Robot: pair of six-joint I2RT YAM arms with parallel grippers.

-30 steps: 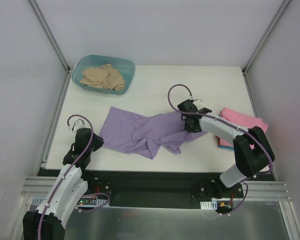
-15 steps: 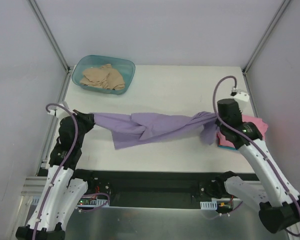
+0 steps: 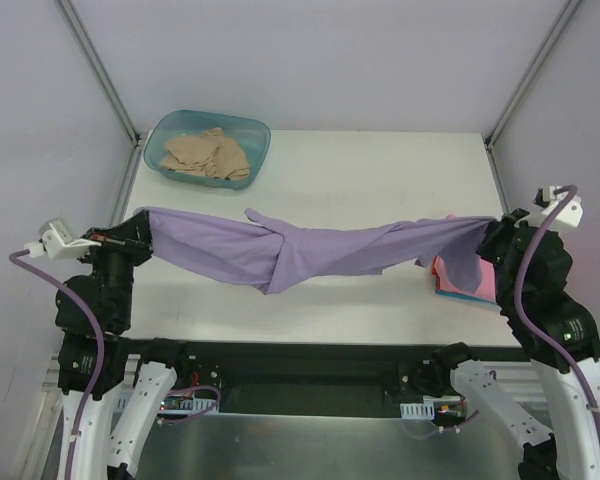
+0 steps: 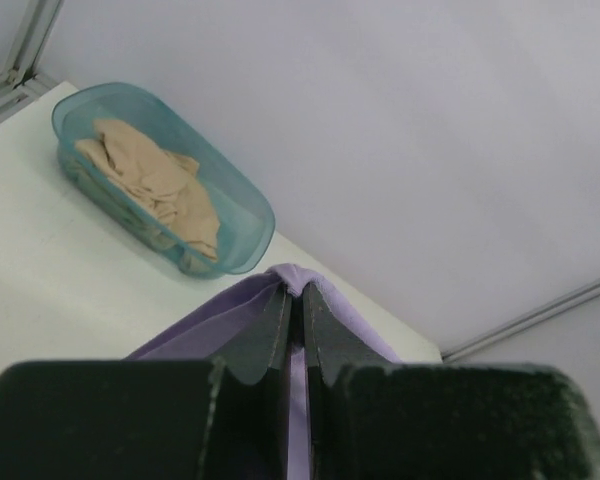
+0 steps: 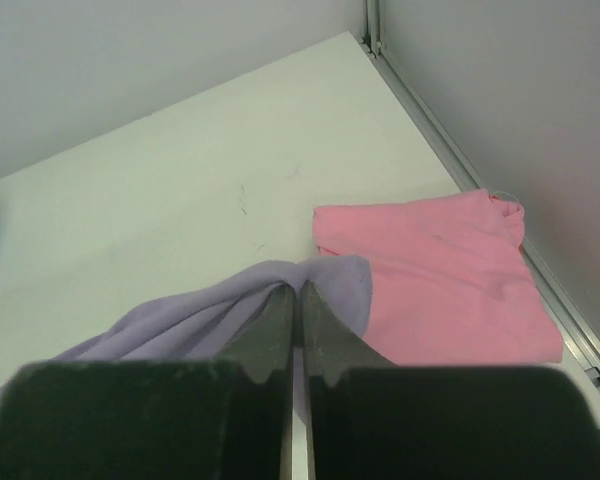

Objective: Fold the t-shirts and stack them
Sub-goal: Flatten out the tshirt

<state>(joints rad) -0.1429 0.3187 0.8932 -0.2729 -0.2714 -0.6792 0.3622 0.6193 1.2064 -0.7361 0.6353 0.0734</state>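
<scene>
Lavender t-shirt (image 3: 310,250): stretched in a long twisted band above the desk, raised at both ends, sagging and bunched in the middle; loose tail hanging near the right end.
Left claw (image 4: 293,305): closed tight on the left end of the lavender cloth, fabric pinched between the fingers (image 4: 270,335); at the desk's left edge in the top view (image 3: 140,228).
Right claw (image 5: 292,305): closed tight on the right end of the same shirt, cloth folded over the fingertips; at the desk's right edge in the top view (image 3: 492,232).
Pink t-shirt (image 5: 435,290): folded flat on the desk by the right rail, under the hanging lavender tail.
Tan t-shirt (image 3: 207,153): crumpled inside the teal tub (image 3: 258,135).
Teal tub: far left corner of the desk (image 3: 350,170).
</scene>
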